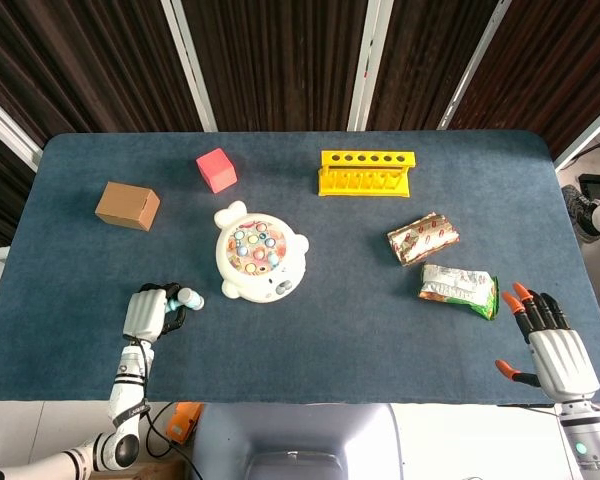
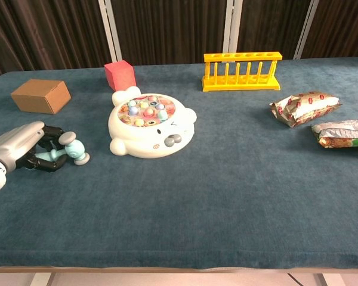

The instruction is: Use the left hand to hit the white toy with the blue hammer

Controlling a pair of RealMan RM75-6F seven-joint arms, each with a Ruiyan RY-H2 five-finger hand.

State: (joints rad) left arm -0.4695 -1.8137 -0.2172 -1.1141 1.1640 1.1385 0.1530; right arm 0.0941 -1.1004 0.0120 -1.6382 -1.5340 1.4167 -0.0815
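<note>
Gripping hand: the left hand (image 2: 21, 149) sits low at the near left of the table, its dark fingers (image 2: 45, 156) curled round the handle of the blue hammer (image 2: 65, 152).
Hammer: its pale blue handle runs out of the fist toward the right, and the grey-ended head sticks out just past the fingers; I cannot tell whether the head touches the cloth.
Same hand from above: the left hand (image 1: 148, 312) shows as a silver back with the hammer's head (image 1: 188, 299) poking out on its right side.
White toy: the white toy (image 2: 150, 122), a round bear-shaped game with coloured pegs on top, lies flat on the cloth just right of and beyond the hammer head, apart from it; from above it (image 1: 257, 265) sits near the middle of the table.
Right hand: the right hand (image 1: 550, 345) hangs at the near right edge, orange-tipped fingers spread, holding nothing.
Snack packets: a green and white packet (image 1: 458, 290) lies near that hand, with a red patterned packet (image 1: 423, 238) just behind it.
Far side: a yellow rack (image 1: 367, 173), a red cube (image 1: 216, 169) and a brown box (image 1: 127, 205).
Surface: blue table (image 1: 360, 330).
</note>
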